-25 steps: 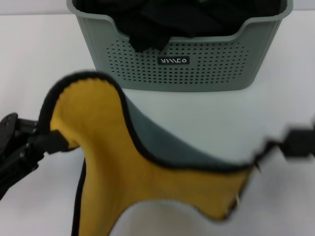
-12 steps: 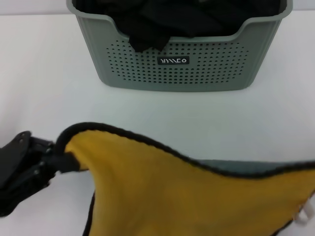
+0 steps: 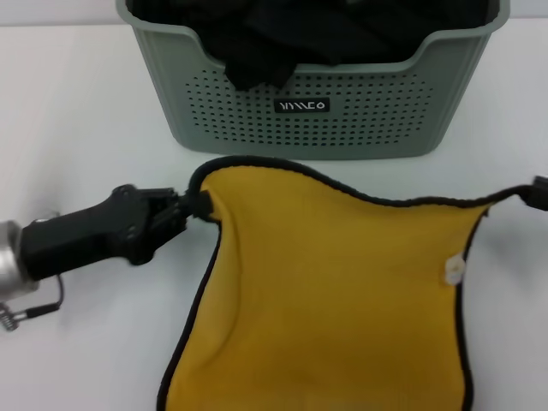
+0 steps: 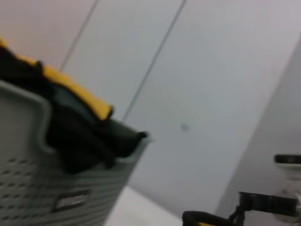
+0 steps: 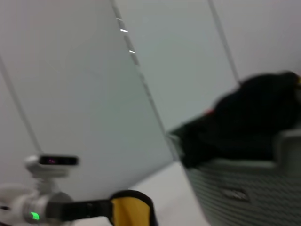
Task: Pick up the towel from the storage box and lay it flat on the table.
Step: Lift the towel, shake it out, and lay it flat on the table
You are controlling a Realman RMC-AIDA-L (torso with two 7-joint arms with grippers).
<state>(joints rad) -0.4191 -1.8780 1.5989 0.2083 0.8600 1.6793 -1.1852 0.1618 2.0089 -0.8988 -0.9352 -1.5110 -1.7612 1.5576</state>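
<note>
While the towel [image 3: 334, 291] spreads yellow-face-up on the table [image 3: 77, 120] at six o'clock of the storage box [image 3: 312, 94], left gripper [image 3: 199, 205] and right gripper [image 3: 539, 193] pinch adjacent corners: laying step, next likely lowering flat, then release.

White table, box at the far edge

I see the table [image 3: 68, 111] carrying the storage box [image 3: 312, 111] at its far edge; I can't tell whether the towel [image 3: 334, 300], yellow face up toward the near edge, rests on it.
</note>
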